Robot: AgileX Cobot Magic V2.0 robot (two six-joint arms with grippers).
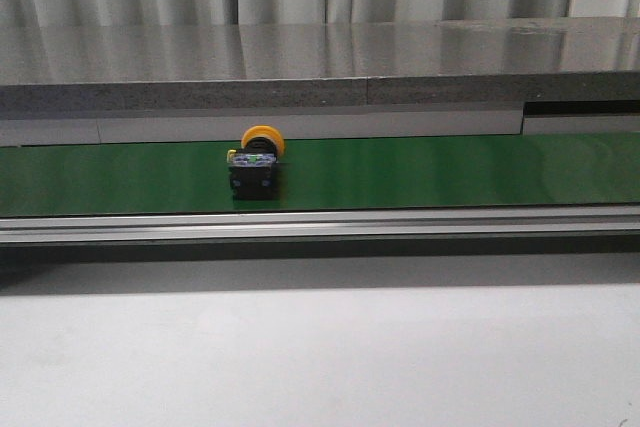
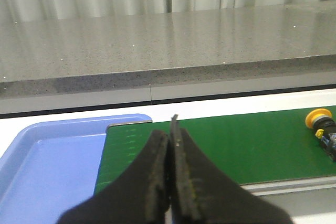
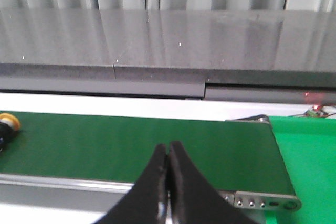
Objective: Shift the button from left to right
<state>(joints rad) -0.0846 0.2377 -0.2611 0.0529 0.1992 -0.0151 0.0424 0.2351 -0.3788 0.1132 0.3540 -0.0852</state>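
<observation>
The button [image 1: 257,160], with an orange-yellow round cap, a black blocky body and pale greenish parts at its middle, lies on the green conveyor belt [image 1: 450,169], left of the belt's middle in the front view. It also shows at the edge of the left wrist view [image 2: 322,124] and at the edge of the right wrist view [image 3: 7,127]. My left gripper [image 2: 171,135] is shut and empty, held back in front of the belt's left part, well apart from the button. My right gripper [image 3: 169,148] is shut and empty, held back in front of the belt's right part. Neither gripper shows in the front view.
A blue tray [image 2: 47,166] sits at the belt's left end. A grey stone-like counter [image 1: 320,67] runs behind the belt. A metal rail [image 1: 320,224] lines the belt's near edge. A green surface [image 3: 310,156] lies beyond the belt's right end.
</observation>
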